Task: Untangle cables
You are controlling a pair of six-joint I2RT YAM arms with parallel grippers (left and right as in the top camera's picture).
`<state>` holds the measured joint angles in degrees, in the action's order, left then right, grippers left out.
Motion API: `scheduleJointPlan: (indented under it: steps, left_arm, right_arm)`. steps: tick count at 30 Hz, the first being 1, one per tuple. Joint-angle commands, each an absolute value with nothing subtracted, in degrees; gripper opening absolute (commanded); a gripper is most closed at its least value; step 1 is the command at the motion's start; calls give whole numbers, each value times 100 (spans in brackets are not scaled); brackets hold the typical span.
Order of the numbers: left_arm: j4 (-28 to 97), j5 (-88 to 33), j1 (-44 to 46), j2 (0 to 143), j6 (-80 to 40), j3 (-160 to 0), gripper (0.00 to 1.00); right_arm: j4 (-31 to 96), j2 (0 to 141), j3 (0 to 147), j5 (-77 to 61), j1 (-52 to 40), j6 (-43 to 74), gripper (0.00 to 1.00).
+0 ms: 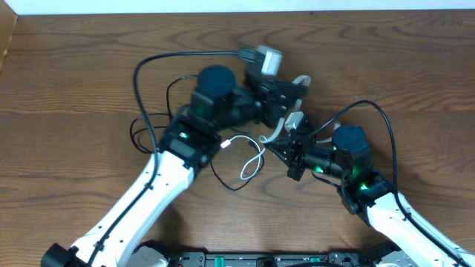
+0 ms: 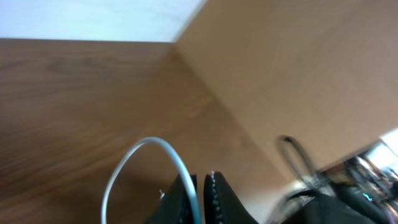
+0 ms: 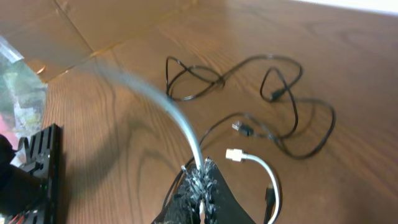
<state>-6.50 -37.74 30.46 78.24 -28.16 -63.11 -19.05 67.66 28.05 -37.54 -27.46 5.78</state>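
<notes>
The white cable (image 1: 255,162) lies in a small loop at the table's middle, with one plug (image 1: 225,144) to its left. My left gripper (image 1: 286,100) is shut on the white cable (image 2: 152,144), which arcs out from between its jaws (image 2: 202,199). My right gripper (image 1: 286,152) is also shut on the white cable (image 3: 180,121), which runs up and left from its jaws (image 3: 200,180). A white plug (image 3: 233,155) lies just right of those jaws. The thin black cable (image 3: 292,118) lies loosely looped on the table beyond; it also shows in the overhead view (image 1: 226,180).
The two arms meet close together at the table's middle. A thicker black arm wire (image 1: 159,59) arcs over the left arm and another (image 1: 386,122) over the right. A cardboard wall (image 2: 298,68) stands along the table's left side.
</notes>
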Motion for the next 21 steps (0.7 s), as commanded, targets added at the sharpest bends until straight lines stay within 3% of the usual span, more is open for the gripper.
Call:
scheduleJointPlan:
  steps: [1,5,9,16,19,21]
  left_arm:
    - [-196,-3413,2637,7784,-2351,-6366,13]
    - [790,-2648,2259,7784,-2047,-6366,34]
    - [1669,-1761,2075,7784,-2034,-6366,48]
    - [2569,-1295,2038,7784,-2003,-6366,42]
    - [2867,-978,2032,7784,-1769,-6366,42]
    - [3240,-259,2032,7791,-1765,-6353,43]
  right_arm:
    - [-1732,6768,2838,-3763,-2779,567,1]
    - [-1686,6768,2838,-3763,-2779,567,1]
    - [-1686,6768,2838,-3763,-2779,567,1]
    - [-1485,6768,2838,-3481,-2779,569,2]
    - [-1337,6768,2838,-3459,-2779,569,16]
    - [-1155,6768,2838,-3378,-2779,569,20]
